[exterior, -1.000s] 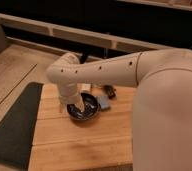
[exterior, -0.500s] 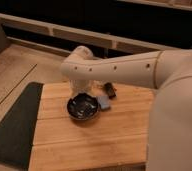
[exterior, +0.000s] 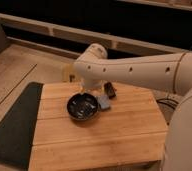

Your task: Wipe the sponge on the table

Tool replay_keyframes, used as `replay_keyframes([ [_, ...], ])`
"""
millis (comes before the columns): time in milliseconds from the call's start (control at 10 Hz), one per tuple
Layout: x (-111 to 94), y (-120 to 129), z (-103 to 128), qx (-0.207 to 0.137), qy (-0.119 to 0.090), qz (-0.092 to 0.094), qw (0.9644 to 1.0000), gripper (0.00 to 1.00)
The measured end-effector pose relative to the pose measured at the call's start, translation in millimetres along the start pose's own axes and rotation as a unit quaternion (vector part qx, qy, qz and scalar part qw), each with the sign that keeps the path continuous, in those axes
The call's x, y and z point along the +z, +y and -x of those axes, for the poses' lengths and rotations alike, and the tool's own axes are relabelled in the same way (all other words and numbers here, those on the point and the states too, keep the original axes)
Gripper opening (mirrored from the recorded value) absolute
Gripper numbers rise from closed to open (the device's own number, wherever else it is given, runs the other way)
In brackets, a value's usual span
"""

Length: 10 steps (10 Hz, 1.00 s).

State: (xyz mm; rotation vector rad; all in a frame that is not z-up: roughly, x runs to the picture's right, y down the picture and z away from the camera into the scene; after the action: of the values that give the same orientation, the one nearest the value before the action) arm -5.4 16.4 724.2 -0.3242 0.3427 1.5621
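Observation:
The sponge (exterior: 105,102), a small pale blue-grey pad, lies flat on the wooden table (exterior: 104,137), touching the right rim of the dark bowl (exterior: 82,107). My white arm reaches in from the right and bends down just behind the bowl. The gripper (exterior: 71,75) shows only as a pale tip at the table's far edge, beyond the bowl and up-left of the sponge. It is open and holds nothing. The forearm hides most of it.
A small black oblong object (exterior: 110,90) lies just behind the sponge. A dark grey-green mat (exterior: 14,125) borders the table's left side. My white body (exterior: 186,135) stands against the right edge. A wooden floor and a low ledge lie beyond the table.
The arm's end has lifted off the bowl and drawn back toward the table's far edge, uncovering the bowl. The sponge and the black object have stayed in place.

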Motion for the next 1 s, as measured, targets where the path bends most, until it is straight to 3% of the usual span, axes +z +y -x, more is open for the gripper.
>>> replay_keyframes([
  [100,8.8,-16.1,-0.5,0.011,0.008,-0.014,0.9998,0.65],
  [300,28.1,-79.4,1.6,0.037,0.028,-0.071,0.9965,0.65],
  [400,35.3,-108.5,5.2,0.043,0.034,-0.090,0.9945,0.65],
  [600,53.5,-130.5,18.4,0.020,0.037,-0.099,0.9941,0.65],
  [800,71.3,-135.0,30.4,-0.006,0.038,-0.091,0.9951,0.65],
  [1000,76.0,-137.4,33.0,-0.012,0.039,-0.089,0.9952,0.65],
])
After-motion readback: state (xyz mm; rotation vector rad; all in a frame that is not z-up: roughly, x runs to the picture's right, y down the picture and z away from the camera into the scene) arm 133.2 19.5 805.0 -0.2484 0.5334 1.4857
